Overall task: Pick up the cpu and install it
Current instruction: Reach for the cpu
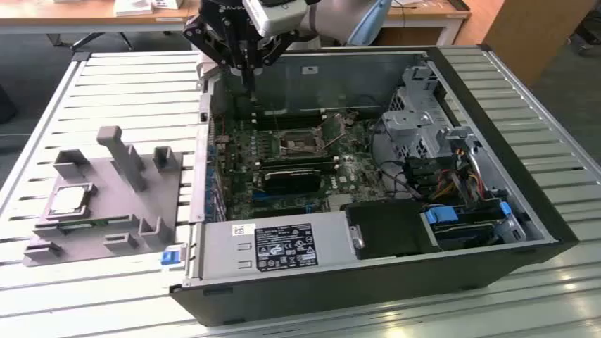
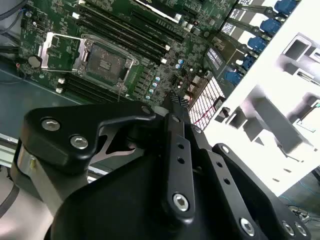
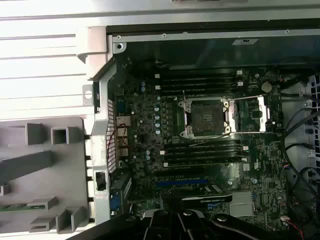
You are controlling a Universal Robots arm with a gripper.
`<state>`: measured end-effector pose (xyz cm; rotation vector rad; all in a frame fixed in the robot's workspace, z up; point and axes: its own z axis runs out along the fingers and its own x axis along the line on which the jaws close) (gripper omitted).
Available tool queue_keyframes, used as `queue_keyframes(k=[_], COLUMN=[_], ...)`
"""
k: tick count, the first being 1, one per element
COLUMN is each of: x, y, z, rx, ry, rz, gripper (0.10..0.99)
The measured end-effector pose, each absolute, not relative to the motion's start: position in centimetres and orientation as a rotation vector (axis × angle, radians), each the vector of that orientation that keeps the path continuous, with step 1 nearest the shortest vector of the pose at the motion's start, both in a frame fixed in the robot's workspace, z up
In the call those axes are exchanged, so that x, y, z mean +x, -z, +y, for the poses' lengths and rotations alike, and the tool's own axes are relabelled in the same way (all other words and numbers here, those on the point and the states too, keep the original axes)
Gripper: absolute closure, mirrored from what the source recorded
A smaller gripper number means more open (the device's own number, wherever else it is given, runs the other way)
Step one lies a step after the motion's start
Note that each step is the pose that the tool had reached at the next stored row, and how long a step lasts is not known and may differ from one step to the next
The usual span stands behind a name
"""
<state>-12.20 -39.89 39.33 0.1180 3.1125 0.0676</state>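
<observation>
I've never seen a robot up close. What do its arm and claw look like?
The gripper is matt black, built from flat hinged bars that taper toward the tip; in the second wrist view, shiny silver screw heads stud its joints. The arm above it is pale grey with a light-blue part.

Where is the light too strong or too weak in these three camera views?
Second wrist view: the grey fixture blows out to near white, while the motherboard is evenly lit. First wrist view: the table slats wash out and the case wall is dim. Exterior view: glare on the slats at its lower right; the cpu looks pale.
</observation>
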Motion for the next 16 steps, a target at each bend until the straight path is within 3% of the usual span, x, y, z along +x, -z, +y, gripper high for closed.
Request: queue_keyframes(k=[16], x=[-12.93], y=[-39.33], z=[-39.89], rx=[0.118], ry=[-0.068], rz=[3.112], gripper=[0.980])
